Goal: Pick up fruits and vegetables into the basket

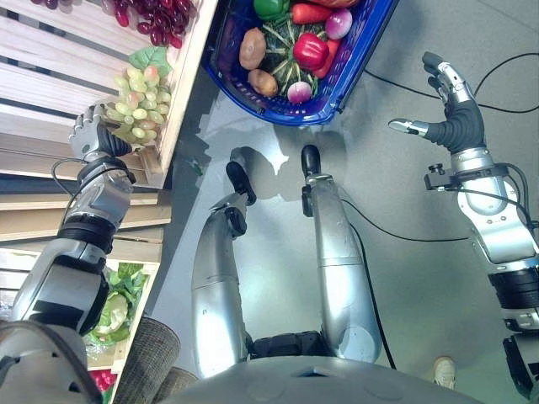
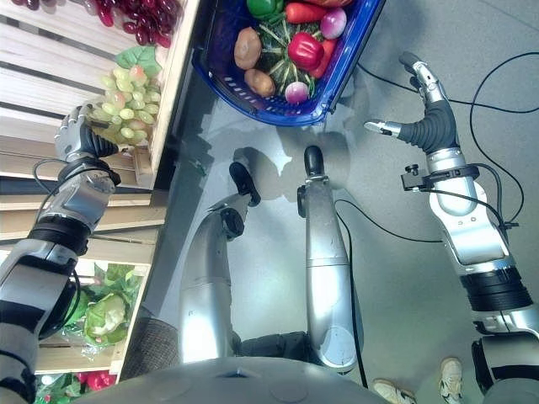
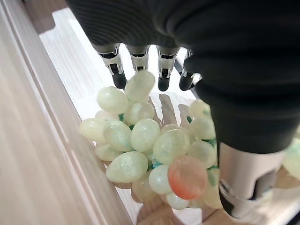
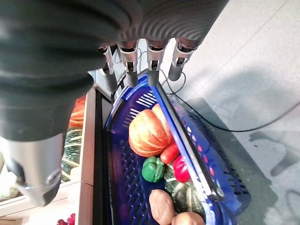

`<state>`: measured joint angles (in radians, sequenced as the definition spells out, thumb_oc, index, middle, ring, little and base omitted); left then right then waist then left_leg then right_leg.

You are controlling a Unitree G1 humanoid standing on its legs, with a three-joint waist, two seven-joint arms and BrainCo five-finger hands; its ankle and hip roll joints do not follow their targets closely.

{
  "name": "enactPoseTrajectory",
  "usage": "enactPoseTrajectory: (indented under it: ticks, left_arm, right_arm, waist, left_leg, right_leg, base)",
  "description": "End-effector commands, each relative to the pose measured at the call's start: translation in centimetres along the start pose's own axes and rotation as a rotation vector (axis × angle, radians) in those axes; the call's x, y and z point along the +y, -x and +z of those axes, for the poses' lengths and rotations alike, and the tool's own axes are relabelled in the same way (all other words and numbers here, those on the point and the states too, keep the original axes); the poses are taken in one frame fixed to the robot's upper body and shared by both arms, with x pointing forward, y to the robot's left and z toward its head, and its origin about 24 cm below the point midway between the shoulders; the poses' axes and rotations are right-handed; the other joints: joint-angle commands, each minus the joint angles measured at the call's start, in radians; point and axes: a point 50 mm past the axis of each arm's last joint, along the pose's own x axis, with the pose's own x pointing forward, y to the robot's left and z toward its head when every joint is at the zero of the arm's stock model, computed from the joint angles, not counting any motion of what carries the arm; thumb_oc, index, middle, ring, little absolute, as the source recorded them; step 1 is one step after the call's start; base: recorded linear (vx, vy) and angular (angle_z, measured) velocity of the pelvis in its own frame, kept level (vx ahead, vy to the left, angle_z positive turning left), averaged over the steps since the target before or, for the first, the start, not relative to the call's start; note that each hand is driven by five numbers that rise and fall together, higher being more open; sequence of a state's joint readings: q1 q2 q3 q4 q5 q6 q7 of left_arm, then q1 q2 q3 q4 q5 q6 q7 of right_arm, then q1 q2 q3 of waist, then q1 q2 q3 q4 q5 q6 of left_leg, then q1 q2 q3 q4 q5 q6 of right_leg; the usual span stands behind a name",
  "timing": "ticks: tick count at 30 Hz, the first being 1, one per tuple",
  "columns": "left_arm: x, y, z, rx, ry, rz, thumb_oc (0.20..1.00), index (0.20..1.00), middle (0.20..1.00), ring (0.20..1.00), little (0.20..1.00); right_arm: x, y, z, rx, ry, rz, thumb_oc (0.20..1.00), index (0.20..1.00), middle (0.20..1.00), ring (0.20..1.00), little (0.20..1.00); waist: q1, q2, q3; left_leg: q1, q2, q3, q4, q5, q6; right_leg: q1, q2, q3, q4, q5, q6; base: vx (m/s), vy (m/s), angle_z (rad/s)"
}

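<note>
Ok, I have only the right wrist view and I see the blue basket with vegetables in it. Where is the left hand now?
Observer: The left hand is at the wooden shelf, to the left of the basket, over a bunch of green grapes.
Operator: Does it hold the bunch already?
Observer: Not yet. In the left wrist view its fingers are straight above the grapes, not curled round them.
Operator: Is there other fruit on this shelf?
Observer: Yes, dark red grapes lie farther along it.
</note>
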<state>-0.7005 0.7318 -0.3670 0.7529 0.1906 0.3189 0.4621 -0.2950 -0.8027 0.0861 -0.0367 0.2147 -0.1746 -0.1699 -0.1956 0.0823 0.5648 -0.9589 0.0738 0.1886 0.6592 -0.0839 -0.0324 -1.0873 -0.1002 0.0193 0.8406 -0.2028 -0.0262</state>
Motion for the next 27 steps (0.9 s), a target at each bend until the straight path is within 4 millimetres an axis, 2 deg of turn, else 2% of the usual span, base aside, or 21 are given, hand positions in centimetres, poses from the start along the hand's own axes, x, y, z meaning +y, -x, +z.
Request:
enactPoseTrajectory:
  ticks: [1,4,7,14,24,27]
  left_arm:
    - [-0.2,0.1,-1.9,0.091,0.086,0.040,1.000,1.000,1.000,1.000,1.000]
    - [-0.1,-0.1,-0.2,0.074,0.308,0.038,1.000,1.000,1.000,1.000,1.000]
    - [-0.3,-0.1,0.5,0.073,0.446,0.025,1.000,1.000,1.000,1.000,1.000]
    - [-0.8,0.1,1.6,0.066,0.605,-0.005,1.000,1.000,1.000,1.000,1.000]
    - [-0.9,0.1,2.6,0.056,0.664,-0.051,1.000,1.000,1.000,1.000,1.000]
    - [-1.4,0.0,2.5,0.059,0.488,-0.079,1.000,1.000,1.000,1.000,1.000]
  right_arm:
    - [-0.5,-0.2,1.7,-0.103,-0.014,-0.049,1.000,1.000,1.000,1.000,1.000]
    - [-0.2,-0.7,1.8,-0.108,-0.017,-0.058,1.000,1.000,1.000,1.000,1.000]
    - [0.0,-0.9,1.9,-0.108,-0.017,-0.062,1.000,1.000,1.000,1.000,1.000]
    - [0.0,-1.4,2.1,-0.111,-0.019,-0.075,1.000,1.000,1.000,1.000,1.000]
    - [0.0,-1.7,2.2,-0.116,-0.026,-0.081,1.000,1.000,1.000,1.000,1.000]
    - [-0.1,-1.9,2.3,-0.120,-0.023,-0.081,1.000,1.000,1.000,1.000,1.000]
  waist:
    - [-0.020,-0.014,-0.045]
    - [-0.016,-0.019,-0.045]
    - [-0.014,-0.020,-0.045]
    - [-0.012,-0.026,-0.045]
    - [-0.014,-0.028,-0.045]
    - [-0.018,-0.027,-0.045]
  left_leg:
    - [-0.018,-0.025,0.036,0.038,-0.074,0.020]
    - [-0.054,-0.025,0.028,0.058,-0.079,0.021]
    - [-0.067,-0.025,0.024,0.064,-0.080,0.022]
    - [-0.088,-0.025,0.020,0.072,-0.083,0.023]
    - [-0.104,-0.025,0.021,0.073,-0.083,0.022]
    - [-0.108,-0.027,0.022,0.070,-0.083,0.021]
  right_leg:
    - [-0.012,0.036,-0.041,-0.054,0.045,0.057]
    - [-0.045,0.039,-0.042,-0.033,0.042,0.055]
    - [-0.056,0.041,-0.042,-0.027,0.040,0.055]
    - [-0.073,0.047,-0.043,-0.020,0.040,0.056]
    - [-0.089,0.053,-0.041,-0.022,0.045,0.057]
    - [-0.095,0.056,-0.039,-0.028,0.049,0.058]
  base:
    - [0.00,0.000,0.00]
    - [0.00,-0.014,0.01]
    - [0.00,0.000,0.00]
    - [0.00,0.000,0.00]
    - [0.00,-0.002,-0.01]
    - [0.00,0.000,0.00]
